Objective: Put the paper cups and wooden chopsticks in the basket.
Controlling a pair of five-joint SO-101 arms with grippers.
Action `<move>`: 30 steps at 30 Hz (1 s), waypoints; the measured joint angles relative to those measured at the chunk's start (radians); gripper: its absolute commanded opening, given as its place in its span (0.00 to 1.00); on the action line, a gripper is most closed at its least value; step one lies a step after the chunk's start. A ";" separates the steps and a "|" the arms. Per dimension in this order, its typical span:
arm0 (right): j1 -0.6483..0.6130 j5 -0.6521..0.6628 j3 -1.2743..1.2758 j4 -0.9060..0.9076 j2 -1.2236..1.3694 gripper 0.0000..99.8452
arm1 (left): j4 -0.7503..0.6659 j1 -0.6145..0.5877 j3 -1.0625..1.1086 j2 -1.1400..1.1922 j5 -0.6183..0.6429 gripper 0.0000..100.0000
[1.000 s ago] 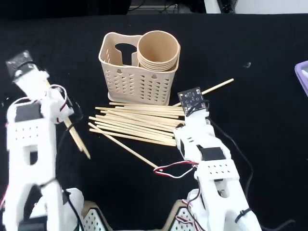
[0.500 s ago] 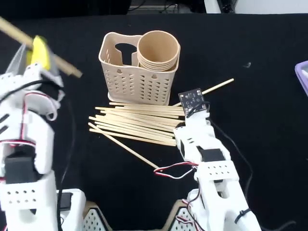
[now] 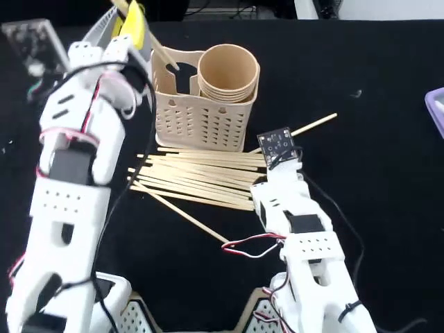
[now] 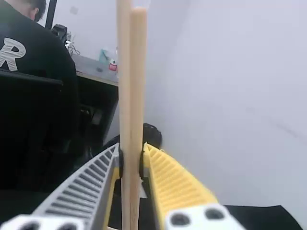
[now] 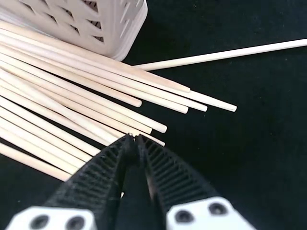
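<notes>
Moved: the left gripper (image 3: 132, 21) has swung up from the table's left side and now is up beside the basket's back left corner.
Held chopsticks (image 4: 130, 96): two sticks side by side, clamped between the left jaws, with their lower ends slanting over the basket's left compartment.
Handling: light, stiff, smooth wood. I judge the pair may slip or twist, so a hold near the middle is safer.
Paper cups (image 3: 227, 68): stacked in the right compartment.
Chopstick pile (image 3: 201, 180): lying on the black table (image 3: 388, 208), just in front of the basket.
Stray chopstick (image 3: 316, 125): lies apart, to the right of the pile.
Right gripper (image 5: 133, 139): closed on nothing, with its tips low over the pile's ends.
</notes>
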 measured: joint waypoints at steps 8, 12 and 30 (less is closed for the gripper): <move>0.000 0.000 0.000 0.000 0.000 0.01 | 0.021 0.058 -0.017 0.140 -0.114 0.03; 0.000 0.000 0.000 0.000 0.000 0.01 | 0.025 0.097 0.064 0.140 -0.181 0.03; 0.000 0.000 0.000 0.000 0.000 0.01 | 0.241 0.092 0.005 0.141 -0.265 0.12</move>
